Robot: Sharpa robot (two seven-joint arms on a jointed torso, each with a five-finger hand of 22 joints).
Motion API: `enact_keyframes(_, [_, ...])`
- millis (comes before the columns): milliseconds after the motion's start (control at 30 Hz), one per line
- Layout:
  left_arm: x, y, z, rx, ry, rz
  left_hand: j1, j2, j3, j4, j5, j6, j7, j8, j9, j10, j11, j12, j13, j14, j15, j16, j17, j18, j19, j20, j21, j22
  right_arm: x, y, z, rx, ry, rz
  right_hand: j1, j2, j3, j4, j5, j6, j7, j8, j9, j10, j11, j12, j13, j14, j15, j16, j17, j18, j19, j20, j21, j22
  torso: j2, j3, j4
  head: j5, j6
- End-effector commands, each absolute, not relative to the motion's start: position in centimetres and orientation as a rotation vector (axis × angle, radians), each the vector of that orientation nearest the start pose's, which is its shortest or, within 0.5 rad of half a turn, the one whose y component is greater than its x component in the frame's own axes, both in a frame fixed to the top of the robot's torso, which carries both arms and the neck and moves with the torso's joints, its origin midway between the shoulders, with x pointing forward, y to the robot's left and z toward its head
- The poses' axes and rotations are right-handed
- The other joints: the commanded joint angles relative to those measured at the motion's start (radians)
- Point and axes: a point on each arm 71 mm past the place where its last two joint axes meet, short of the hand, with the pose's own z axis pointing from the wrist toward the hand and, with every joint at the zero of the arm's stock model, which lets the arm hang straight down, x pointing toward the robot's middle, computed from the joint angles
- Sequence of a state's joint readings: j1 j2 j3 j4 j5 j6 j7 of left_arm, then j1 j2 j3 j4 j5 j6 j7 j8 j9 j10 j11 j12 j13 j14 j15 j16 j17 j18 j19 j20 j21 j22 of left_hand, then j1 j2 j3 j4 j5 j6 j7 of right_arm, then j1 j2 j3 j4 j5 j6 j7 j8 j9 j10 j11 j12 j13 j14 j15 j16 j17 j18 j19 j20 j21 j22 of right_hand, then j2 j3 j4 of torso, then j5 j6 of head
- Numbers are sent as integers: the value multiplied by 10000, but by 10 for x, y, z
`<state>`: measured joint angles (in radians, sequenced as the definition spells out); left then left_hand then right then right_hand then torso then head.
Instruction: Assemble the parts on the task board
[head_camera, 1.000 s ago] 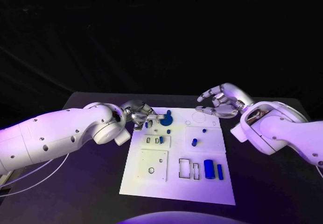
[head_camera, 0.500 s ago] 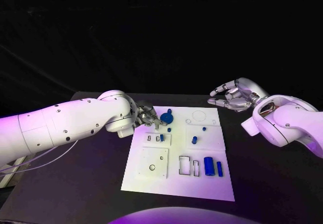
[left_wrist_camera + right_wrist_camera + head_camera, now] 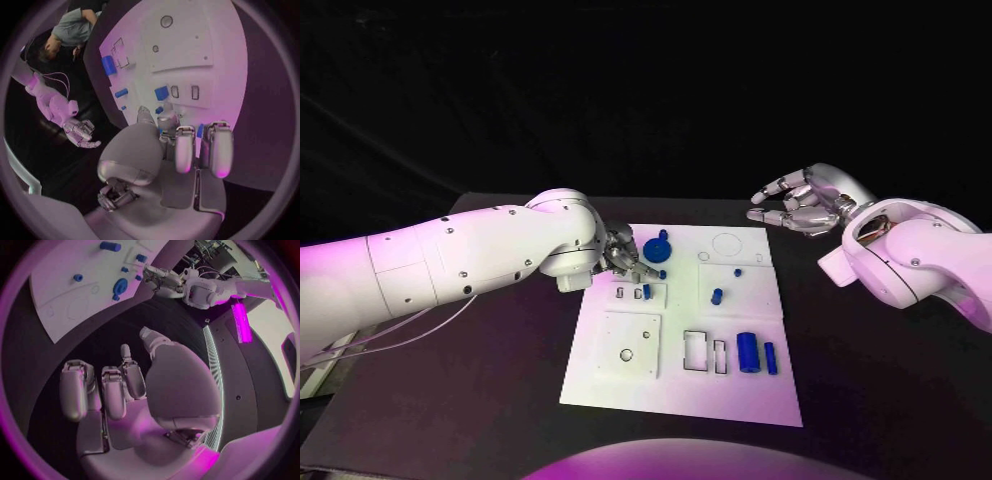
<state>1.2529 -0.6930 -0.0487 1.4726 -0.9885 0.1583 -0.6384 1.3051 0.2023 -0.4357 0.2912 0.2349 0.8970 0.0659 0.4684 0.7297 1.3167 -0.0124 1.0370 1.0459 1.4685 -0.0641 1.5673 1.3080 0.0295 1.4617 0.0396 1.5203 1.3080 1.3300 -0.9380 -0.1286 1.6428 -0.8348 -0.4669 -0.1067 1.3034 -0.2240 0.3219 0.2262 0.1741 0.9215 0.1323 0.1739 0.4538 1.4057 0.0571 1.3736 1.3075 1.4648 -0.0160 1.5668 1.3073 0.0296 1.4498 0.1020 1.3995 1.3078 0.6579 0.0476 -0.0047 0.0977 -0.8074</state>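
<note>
Left hand [image 3: 626, 258] sits over the task board [image 3: 682, 400] at frame center, can't tell its grip. Right hand [image 3: 798, 203], upper right, fingers spread, holds nothing.

A robotics lab or test room, by the look of it. A black table [image 3: 473, 380] stands against dark surroundings, bearing a white task board [image 3: 678, 395] with cut-out slots and small blue parts [image 3: 749, 353]. Equipment with cables [image 3: 215, 250] sits beyond the table edge.
</note>
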Motion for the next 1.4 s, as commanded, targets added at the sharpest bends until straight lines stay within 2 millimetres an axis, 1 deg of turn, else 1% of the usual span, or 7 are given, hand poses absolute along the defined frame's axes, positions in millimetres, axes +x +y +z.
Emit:
enact_keyframes(33, [485,158,-215,-1500,24487,-3579,-91,22,-295,19,-37,-45,3,-23,10,-55,32,41,23,1022,-27,35,2628,-120,609,52,85,1858,478,-226,-152,4436,16909,8559,53,-6,80,1,33,-24,40,44,9,-77,0,-47,515,1023,84,-5,2517,190,-54,2,-66,1653,22,-8,-14,16,-22])
enact_keyframes(367, [486,153,-219,-1363,24693,-3494,-99,47,-274,3,94,-84,10,-44,57,-95,41,40,41,1022,-17,35,2628,-133,644,63,120,1922,479,-229,-153,4485,16911,8436,45,-24,86,9,75,-37,43,44,11,-129,2,-106,455,1004,85,-29,2457,210,-106,3,-142,1613,22,-13,-8,3,-84])
enact_keyframes(600, [486,150,-220,-1322,24756,-3535,-56,51,-265,-8,172,-91,9,-47,85,-113,42,39,49,1022,-14,35,2628,-139,657,67,134,1949,480,-229,-154,4496,16947,8383,30,-30,90,23,95,-44,45,45,14,-167,5,-149,411,983,87,-54,2395,226,-150,3,-208,1579,12,-2,-2,11,-141])
enact_keyframes(833, [486,149,-221,-1303,24825,-3562,154,85,-259,-7,579,-53,-8,-36,201,-145,33,64,105,1022,-17,35,2628,-144,670,73,153,1989,481,-229,-155,4499,17007,8356,20,-35,95,33,107,-47,46,48,17,-195,6,-182,378,969,88,-72,2351,239,-183,4,-257,1554,15,-6,-5,24,-160])
enact_keyframes(900, [486,148,-221,-1284,24853,-3569,239,90,-257,-12,749,-28,-22,-19,249,-156,22,61,114,1022,-24,35,2628,-147,676,69,160,2005,481,-229,-155,4501,17024,8348,18,-35,96,36,109,-48,46,49,18,-200,6,-187,373,963,88,-80,2331,245,-200,4,-282,1541,12,-5,-5,22,-169])
enact_keyframes(1067, [486,147,-221,-1238,24921,-3572,391,101,-254,-9,1017,-40,-31,-32,305,-165,11,64,137,1022,-33,35,2628,-151,686,61,171,2031,481,-228,-156,4495,17072,8344,13,-36,101,42,115,-48,46,51,20,-204,6,-192,368,954,88,-90,2307,251,-217,5,-307,1528,21,6,-5,30,-186])
enact_keyframes(1400, [487,146,-223,-1263,25014,-3548,403,105,-259,-4,1066,-39,-31,-34,316,-150,10,95,171,1022,-34,35,2628,-159,709,60,190,2065,482,-228,-157,4493,17080,8344,4,-31,111,55,125,-44,45,59,25,-202,6,-190,371,946,88,-100,2283,258,-235,5,-336,1514,30,-1,-13,28,-232])
